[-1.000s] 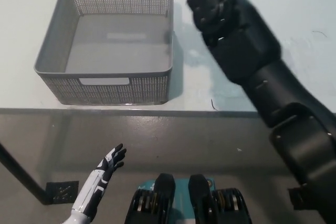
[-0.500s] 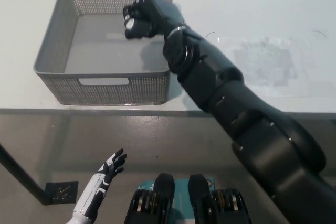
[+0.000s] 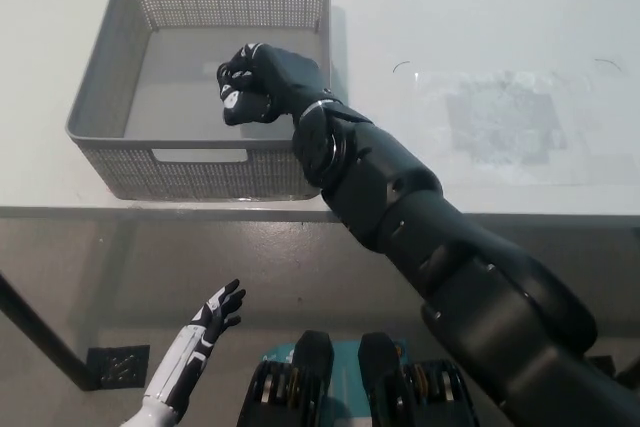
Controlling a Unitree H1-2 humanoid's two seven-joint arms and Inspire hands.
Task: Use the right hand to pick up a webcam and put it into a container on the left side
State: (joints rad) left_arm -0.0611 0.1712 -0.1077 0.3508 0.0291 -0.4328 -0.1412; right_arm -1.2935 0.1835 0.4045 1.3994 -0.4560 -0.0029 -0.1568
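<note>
My black right hand [image 3: 265, 85] hovers over the inside of the grey mesh basket [image 3: 100, 107], near its front right corner. Its fingers are curled tight around a small dark object with pale bits showing at the fist's left side, the webcam [image 3: 231, 97]; most of it is hidden inside the fist. The basket floor below looks bare. My white left hand [image 3: 208, 324] rests low at the lower left, below the table's front edge, with its fingers spread and nothing in it.
The basket stands on a white table [image 3: 420, 7] at the back left. A clear plastic patch [image 3: 500, 117] lies flat on the table to the right. The table's front edge [image 3: 150, 211] runs across the middle of the view.
My right arm has swung left from beside the basket to over its inside, then drawn a little toward the near wall and lower, still closed. The left hand has barely moved.
</note>
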